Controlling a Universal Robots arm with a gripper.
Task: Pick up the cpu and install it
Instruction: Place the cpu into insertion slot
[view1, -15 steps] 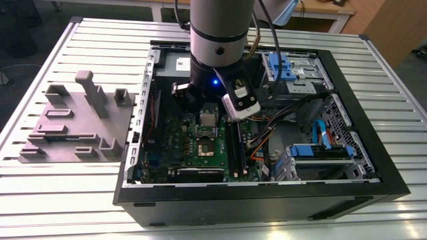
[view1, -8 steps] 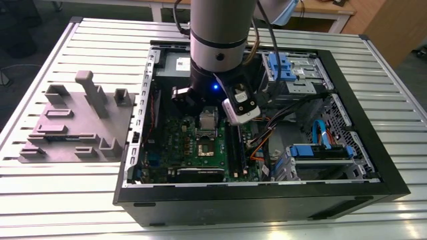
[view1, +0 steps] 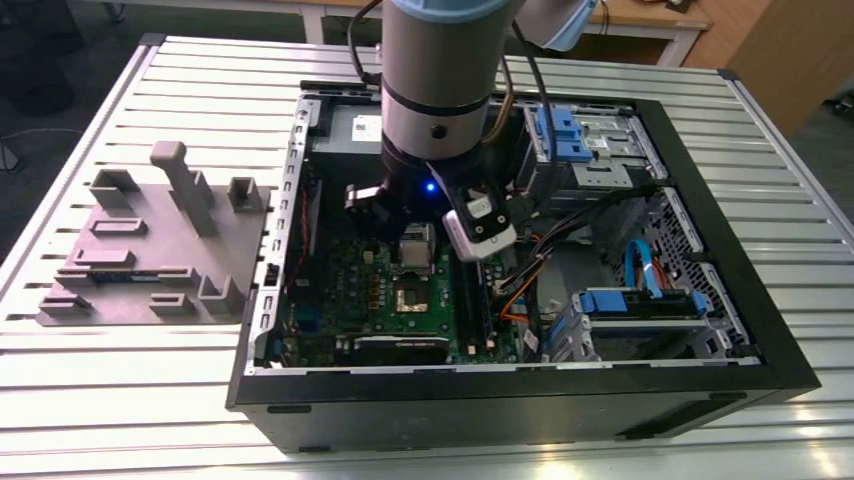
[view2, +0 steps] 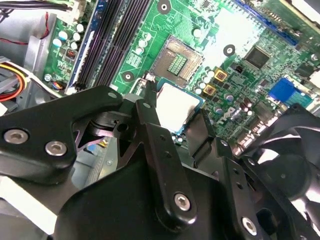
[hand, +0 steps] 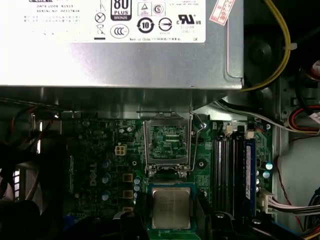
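The gripper (view2: 176, 114) is clamped on the cpu (hand: 171, 207), its black fingers (view2: 150, 115) pinching two opposite edges. The flat square chip, shiny silver with a thin rim, hangs over the green motherboard (view2: 155, 50), just beside the open metal-framed socket (hand: 167, 142).

Cpu (hand: 171, 207): small, flat, square chip; dull silver metal top, thin greenish rim. Gripped on two opposite edges by the claw (view2: 176, 114), metal face turned up toward both wrist views. Held roughly level above the green motherboard (hand: 107, 165). Positioned just beside the open socket (hand: 167, 142), edges lined up about parallel with the socket frame. Not seated in the socket. Top face bright and glare-lit in the second wrist view.
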